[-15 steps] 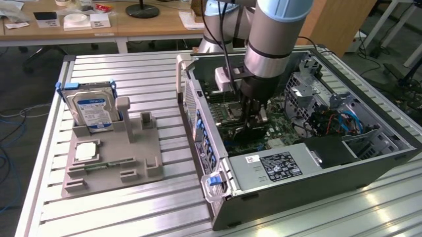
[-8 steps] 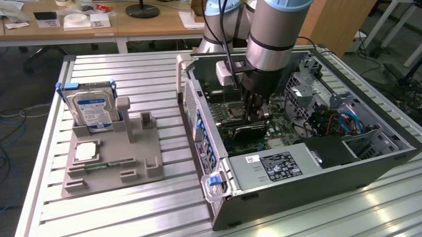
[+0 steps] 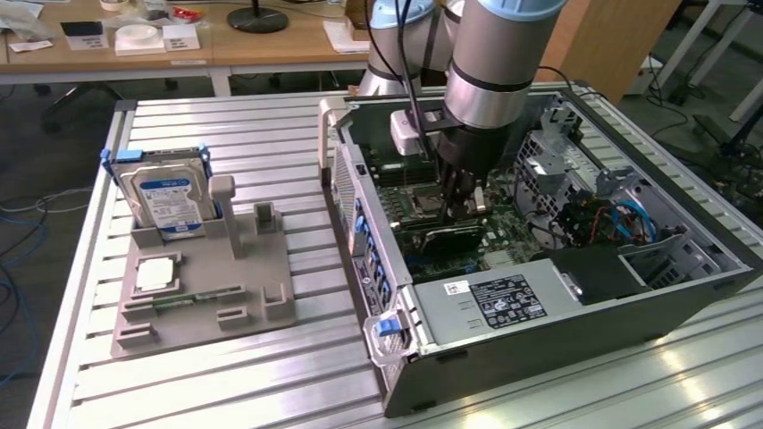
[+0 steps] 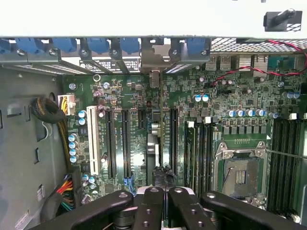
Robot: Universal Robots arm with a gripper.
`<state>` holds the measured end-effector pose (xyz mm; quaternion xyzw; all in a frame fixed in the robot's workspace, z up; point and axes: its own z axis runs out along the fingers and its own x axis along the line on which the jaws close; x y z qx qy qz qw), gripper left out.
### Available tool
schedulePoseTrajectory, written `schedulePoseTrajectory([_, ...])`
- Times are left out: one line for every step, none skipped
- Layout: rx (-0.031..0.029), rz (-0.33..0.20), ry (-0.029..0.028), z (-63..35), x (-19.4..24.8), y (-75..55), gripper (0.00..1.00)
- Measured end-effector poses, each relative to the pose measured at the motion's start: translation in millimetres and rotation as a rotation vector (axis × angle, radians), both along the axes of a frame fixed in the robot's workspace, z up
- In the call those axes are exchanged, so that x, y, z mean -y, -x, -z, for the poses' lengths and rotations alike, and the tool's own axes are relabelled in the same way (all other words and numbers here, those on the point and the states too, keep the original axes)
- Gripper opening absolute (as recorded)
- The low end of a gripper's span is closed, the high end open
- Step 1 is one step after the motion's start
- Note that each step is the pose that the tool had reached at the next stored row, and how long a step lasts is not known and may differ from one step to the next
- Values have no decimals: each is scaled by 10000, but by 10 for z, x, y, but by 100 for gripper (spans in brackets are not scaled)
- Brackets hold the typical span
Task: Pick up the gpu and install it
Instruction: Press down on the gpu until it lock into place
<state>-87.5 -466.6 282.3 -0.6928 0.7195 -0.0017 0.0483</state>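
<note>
The gpu (image 3: 437, 239) is a dark flat card standing on edge across the motherboard inside the open computer case (image 3: 560, 349). In the wrist view the gpu (image 4: 154, 143) appears edge-on as a thin grey strip in line with the expansion slots (image 4: 125, 143). My gripper (image 3: 460, 213) reaches straight down into the case, right above the card's top edge. In the wrist view the gripper (image 4: 166, 194) has its two black fingers (image 4: 148, 206) close together over the near end of the card. I cannot tell whether they touch the card.
A grey fixture (image 3: 256, 295) on the slatted table holds a silver hard drive (image 3: 167, 204), a chip (image 3: 155, 273) and a green memory stick (image 3: 179, 304). Inside the case are the power supply (image 3: 501, 299), cables (image 3: 614, 219), the processor socket (image 4: 240, 175) and blue slot clips (image 4: 98, 45).
</note>
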Motion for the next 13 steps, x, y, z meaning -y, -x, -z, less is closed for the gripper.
schedulePoseTrajectory([0, 0, 0, 0, 0, 0, 11])
schedulePoseTrajectory([0, -1, 0, 0, 0, 0, 11])
schedulePoseTrajectory([0, -1, 0, 0, 0, 0, 11])
schedulePoseTrajectory([0, -1, 0, 0, 0, 0, 11])
schedulePoseTrajectory([0, -1, 0, 0, 0, 0, 11])
schedulePoseTrajectory([0, 0, 0, 0, 0, 0, 11])
schedulePoseTrajectory([0, 0, 0, 0, 0, 0, 11])
schedulePoseTrajectory([0, 0, 0, 0, 0, 0, 11])
schedulePoseTrajectory([0, 0, 0, 0, 0, 0, 11])
schedulePoseTrajectory([0, -1, 0, 0, 0, 0, 11])
schedulePoseTrajectory([0, -1, 0, 0, 0, 0, 11])
schedulePoseTrajectory([-4, 0, 0, 0, 0, 0, 11])
schedulePoseTrajectory([-45, 0, -1, 0, 0, 0, 11])
